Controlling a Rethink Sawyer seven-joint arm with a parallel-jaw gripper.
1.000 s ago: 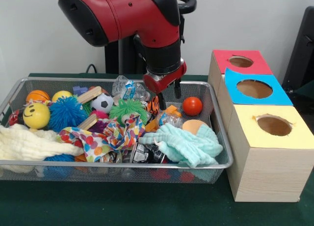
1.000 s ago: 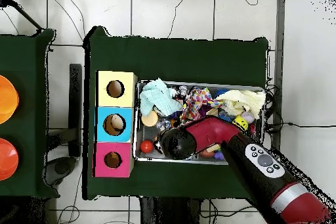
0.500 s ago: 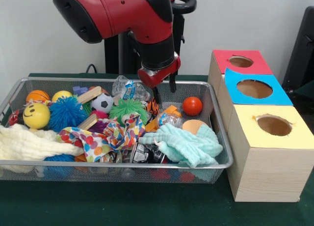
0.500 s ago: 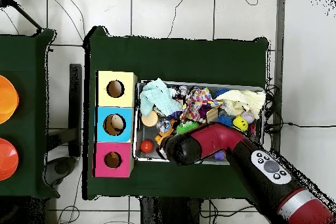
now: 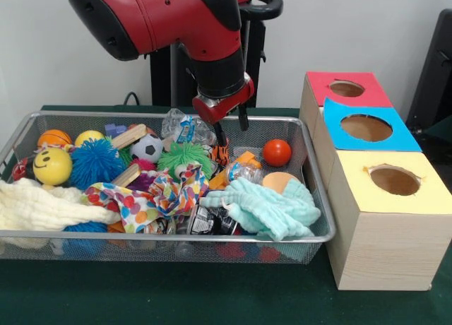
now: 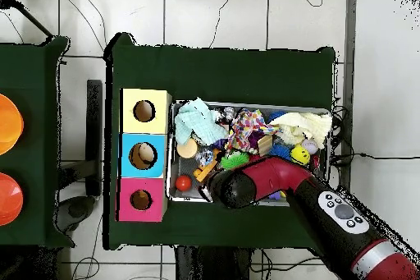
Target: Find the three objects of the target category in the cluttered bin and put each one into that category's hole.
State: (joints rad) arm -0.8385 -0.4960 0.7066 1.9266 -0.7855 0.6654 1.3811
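The tool (image 5: 231, 130) hangs empty, prongs almost fully apart, above the wire bin (image 5: 311, 191). The red ball (image 5: 277, 152) lies at the bin's back corner near the 3 boxes; probably light, smooth, likely to roll, so pinch across its middle.

In the front view the bin (image 5: 314, 198) sits on the tabletop (image 5: 176, 297) left of three boxes (image 5: 385, 226) (set in a row front to back), the gripper (image 5: 231, 131) hanging above the bin's rear.
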